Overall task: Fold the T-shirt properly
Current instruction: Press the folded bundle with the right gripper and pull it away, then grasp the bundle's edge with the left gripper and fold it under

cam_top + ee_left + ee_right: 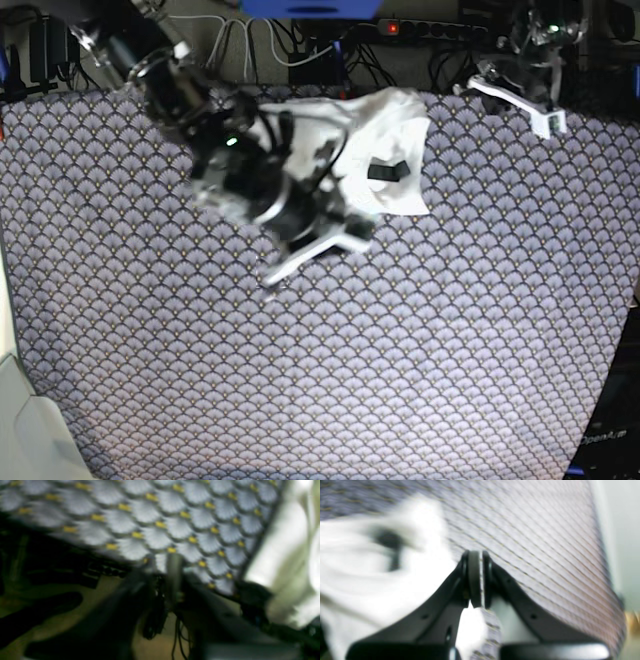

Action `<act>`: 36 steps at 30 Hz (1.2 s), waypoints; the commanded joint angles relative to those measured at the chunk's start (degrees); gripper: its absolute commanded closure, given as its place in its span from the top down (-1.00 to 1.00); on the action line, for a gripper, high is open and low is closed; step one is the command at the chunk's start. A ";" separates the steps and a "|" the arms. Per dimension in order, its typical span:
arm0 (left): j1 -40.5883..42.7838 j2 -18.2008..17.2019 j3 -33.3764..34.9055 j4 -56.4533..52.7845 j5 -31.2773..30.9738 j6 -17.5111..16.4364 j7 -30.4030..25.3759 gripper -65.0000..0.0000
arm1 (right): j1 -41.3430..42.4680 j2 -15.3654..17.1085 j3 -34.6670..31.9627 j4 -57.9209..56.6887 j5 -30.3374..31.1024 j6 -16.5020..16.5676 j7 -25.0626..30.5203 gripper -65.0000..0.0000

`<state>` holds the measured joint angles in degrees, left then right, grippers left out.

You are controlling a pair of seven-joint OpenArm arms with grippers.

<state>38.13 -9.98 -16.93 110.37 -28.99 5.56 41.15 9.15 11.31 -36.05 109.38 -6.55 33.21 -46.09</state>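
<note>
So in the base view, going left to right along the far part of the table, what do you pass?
Right arm's claw → T-shirt → left arm's claw, all over the patterned cloth.

Both wrist views are heavily motion-blurred; the T-shirt (370, 580) glares white, perhaps overexposed. The base view is evenly lit and sharper, though the right arm (240, 180) smears.

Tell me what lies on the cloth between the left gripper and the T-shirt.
Nothing visible. In the base view only bare patterned tablecloth separates the left gripper, up at the far edge, from the T-shirt.
</note>
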 commanded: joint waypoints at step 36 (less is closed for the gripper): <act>-15.14 0.18 21.72 -9.49 7.15 0.55 -0.84 -0.99 | -10.69 6.32 23.35 1.34 0.52 0.06 1.12 -1.00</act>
<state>23.24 -9.80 4.86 100.64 -22.28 5.61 40.29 -2.26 17.37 -12.93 109.86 -6.33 33.39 -46.19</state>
